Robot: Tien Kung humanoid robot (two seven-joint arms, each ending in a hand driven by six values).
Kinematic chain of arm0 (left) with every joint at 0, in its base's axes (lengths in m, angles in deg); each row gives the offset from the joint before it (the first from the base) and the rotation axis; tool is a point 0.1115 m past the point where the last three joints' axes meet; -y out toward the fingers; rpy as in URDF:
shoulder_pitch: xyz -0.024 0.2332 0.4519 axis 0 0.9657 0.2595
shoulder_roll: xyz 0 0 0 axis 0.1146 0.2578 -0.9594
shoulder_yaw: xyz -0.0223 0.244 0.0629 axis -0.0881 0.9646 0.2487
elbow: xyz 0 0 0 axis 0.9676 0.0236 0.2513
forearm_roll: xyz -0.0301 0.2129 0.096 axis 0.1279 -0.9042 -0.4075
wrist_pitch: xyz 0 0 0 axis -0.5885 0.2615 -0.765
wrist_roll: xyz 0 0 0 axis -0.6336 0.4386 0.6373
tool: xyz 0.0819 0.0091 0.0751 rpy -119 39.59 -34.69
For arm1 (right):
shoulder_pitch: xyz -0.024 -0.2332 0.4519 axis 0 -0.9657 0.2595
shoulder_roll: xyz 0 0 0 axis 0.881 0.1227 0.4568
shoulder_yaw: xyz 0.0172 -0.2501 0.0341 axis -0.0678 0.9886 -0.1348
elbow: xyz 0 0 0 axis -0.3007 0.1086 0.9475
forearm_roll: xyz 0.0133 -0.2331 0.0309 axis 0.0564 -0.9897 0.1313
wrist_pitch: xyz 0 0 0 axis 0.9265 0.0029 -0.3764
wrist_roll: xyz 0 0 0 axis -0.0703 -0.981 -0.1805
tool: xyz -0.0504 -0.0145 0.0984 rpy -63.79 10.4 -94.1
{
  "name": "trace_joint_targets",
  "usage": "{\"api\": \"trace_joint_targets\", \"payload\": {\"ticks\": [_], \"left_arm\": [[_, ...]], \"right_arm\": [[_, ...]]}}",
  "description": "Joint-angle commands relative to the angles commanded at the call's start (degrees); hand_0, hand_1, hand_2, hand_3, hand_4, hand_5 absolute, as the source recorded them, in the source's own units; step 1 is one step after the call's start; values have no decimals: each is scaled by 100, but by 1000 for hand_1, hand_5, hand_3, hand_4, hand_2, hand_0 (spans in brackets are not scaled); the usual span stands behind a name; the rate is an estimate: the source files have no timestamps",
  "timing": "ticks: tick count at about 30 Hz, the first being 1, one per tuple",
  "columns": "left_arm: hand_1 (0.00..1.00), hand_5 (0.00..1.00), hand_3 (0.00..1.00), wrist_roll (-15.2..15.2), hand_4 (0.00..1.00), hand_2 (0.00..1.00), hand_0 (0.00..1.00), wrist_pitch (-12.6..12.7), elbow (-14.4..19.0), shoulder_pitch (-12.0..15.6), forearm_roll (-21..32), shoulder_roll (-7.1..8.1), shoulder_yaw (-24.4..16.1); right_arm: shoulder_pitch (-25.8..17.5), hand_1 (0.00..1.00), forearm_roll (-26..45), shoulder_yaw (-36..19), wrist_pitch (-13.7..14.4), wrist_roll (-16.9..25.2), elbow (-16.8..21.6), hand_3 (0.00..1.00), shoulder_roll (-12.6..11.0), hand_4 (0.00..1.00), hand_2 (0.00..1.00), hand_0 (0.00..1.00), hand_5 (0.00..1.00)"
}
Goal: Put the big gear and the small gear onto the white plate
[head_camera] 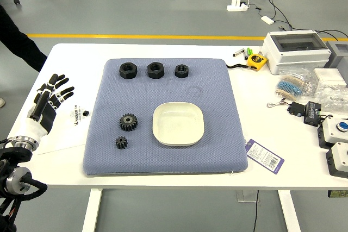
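Status: neither placement complete. Big gear and small gear lie beside the white plate; both transfers pending. My left hand is released, unloaded.

On a white counter, a blue-grey mat carried a cream plate near its middle. To the plate's left lay the big gear, with the small gear just nearer the front edge. Three black nuts formed a row along the mat's far part. The robot's left hand hung beside the mat, fingers spread and holding nothing. A yellow tape measure lay beyond the mat's far right corner.
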Motion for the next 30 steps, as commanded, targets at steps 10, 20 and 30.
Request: {"api": "trace_joint_targets", "payload": {"ticks": [10,20,30], "left_arm": [[730,626,754,-6,947,831,772,11,3,-31,-128,22,-48],[736,592,757,-26,982,825,777,41,89,-125,-767,168,-91],[713,343,741,-652,998,768,744,62,568,-476,-2967,582,223]], "right_arm": [[36,777,17,29,-14,11,-4,821,-11,998,839,760,857],[61,776,14,22,-2,13,-6,817,-14,998,836,759,845],[87,773,-97,-37,29,-17,-8,809,-16,998,834,756,839]]}}
